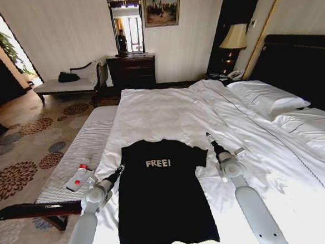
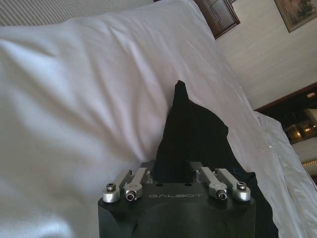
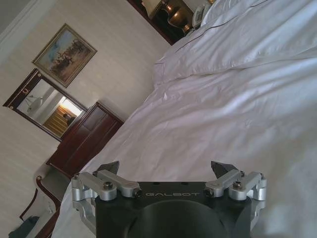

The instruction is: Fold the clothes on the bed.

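Your left gripper (image 1: 120,169) is closing on the T-shirt's (image 1: 162,194) sleeve; your right gripper (image 1: 209,136), spread wide, hovers by the other sleeve; the shirt lies flat on the bed (image 1: 173,113); soft, limp cotton; take hems.

- We see the black T-shirt (image 1: 163,203) with white "FREE!" lettering lying flat, face up, near the bed's foot edge.
- We see the bed (image 1: 167,113), its white duvet rumpled, pillows at the headboard.
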{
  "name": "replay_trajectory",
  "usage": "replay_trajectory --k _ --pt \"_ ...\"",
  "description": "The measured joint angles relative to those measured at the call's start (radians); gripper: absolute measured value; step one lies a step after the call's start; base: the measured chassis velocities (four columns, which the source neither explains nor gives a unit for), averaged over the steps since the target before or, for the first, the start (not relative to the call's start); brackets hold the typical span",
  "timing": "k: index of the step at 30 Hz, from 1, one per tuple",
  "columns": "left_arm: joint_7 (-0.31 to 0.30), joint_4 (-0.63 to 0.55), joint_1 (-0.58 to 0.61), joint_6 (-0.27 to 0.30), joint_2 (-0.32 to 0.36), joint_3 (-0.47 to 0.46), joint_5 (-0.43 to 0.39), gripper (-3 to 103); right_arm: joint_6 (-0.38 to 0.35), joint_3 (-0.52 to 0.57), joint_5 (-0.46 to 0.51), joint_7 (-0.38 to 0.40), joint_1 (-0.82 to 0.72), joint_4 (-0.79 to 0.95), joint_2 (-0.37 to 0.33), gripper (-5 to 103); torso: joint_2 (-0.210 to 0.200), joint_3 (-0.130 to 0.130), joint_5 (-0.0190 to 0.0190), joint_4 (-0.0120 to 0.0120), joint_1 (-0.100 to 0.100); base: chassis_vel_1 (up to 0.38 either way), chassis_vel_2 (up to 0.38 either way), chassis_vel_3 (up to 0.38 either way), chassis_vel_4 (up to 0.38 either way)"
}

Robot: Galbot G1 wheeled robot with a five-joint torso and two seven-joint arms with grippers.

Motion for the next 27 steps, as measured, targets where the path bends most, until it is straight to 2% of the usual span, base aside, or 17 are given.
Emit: replay_trajectory --k 1,4,8,14,19,23,27 --pt "0.001 0.001 0.001 -0.003 0.001 -0.001 0.002 30 -0.001 0.0 0.0 0.002 0.0 0.0 0.001 100 0.0 0.0 0.0 0.0 0.0 0.0 0.0 0.0 0.0" --pt "0.005 0.001 0.001 -0.007 0.005 -0.003 0.004 24 -0.002 0.0 0.0 0.003 -0.001 0.0 0.002 100 0.0 0.0 -0.0001 0.0 0.0 0.0 0.0 0.0 0.0" --pt "0.005 -0.002 0.001 -0.018 0.013 -0.011 0.005 3 -0.003 -0.002 -0.003 0.007 -0.002 -0.001 0.008 100 0.0 0.0 -0.0001 0.0 0.0 0.0 0.0 0.0 0.0" --pt "0.009 -0.005 -0.015 -0.031 0.036 -0.036 0.008 1 -0.004 -0.003 -0.004 0.009 -0.007 0.002 0.012 100 0.0 0.0 -0.0002 0.0001 0.0 0.0 0.0 0.0 0.0" --pt "0.011 0.024 -0.069 -0.042 0.092 -0.059 0.009 1 -0.005 -0.003 -0.004 0.012 -0.01 0.007 0.012 100 0.0 0.0 0.0 0.0001 0.0 0.0 0.0 0.0 0.0" --pt "0.007 0.065 -0.115 -0.041 0.128 -0.051 0.018 1 -0.006 -0.004 -0.004 0.014 -0.011 0.012 0.014 100 0.0 0.0 0.0 0.0 0.0 0.0 0.0 0.0 0.0" --pt "0.008 0.097 -0.139 -0.039 0.135 -0.036 0.044 1 -0.007 -0.004 -0.004 0.015 -0.012 0.015 0.015 100 0.0 0.0 -0.0002 0.0001 0.0 0.0 0.0 0.0 0.0"
